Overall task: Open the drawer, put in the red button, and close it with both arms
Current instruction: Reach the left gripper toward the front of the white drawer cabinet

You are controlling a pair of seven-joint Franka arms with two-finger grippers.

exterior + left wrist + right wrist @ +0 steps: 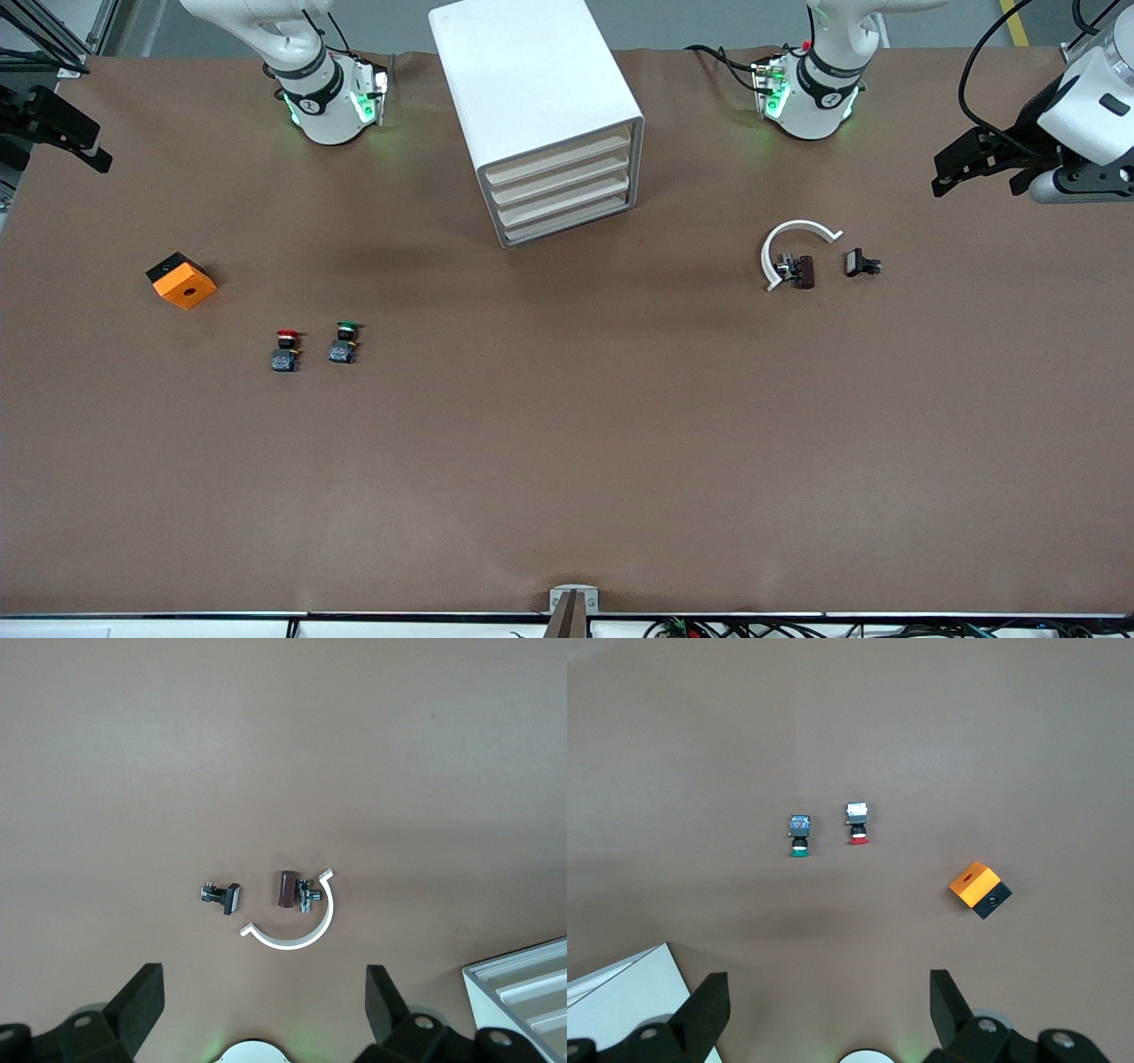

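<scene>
The white cabinet (532,97) stands at the table's back middle between the two arm bases, its four drawers all shut; the drawer (560,156) is the uppermost. The red button (285,350) stands on the table toward the right arm's end, beside a green-capped one (343,343); it also shows in the right wrist view as the red button (858,822). My right gripper (89,146) hangs open and empty over the table's edge at the right arm's end, fingers wide (828,985). My left gripper (941,175) hangs open and empty over the left arm's end (264,983).
An orange and black box (182,280) lies toward the right arm's end. A white curved clip (793,248), a brown part (803,271) and a small black part (861,263) lie toward the left arm's end. The cabinet's corner (523,992) shows in the left wrist view.
</scene>
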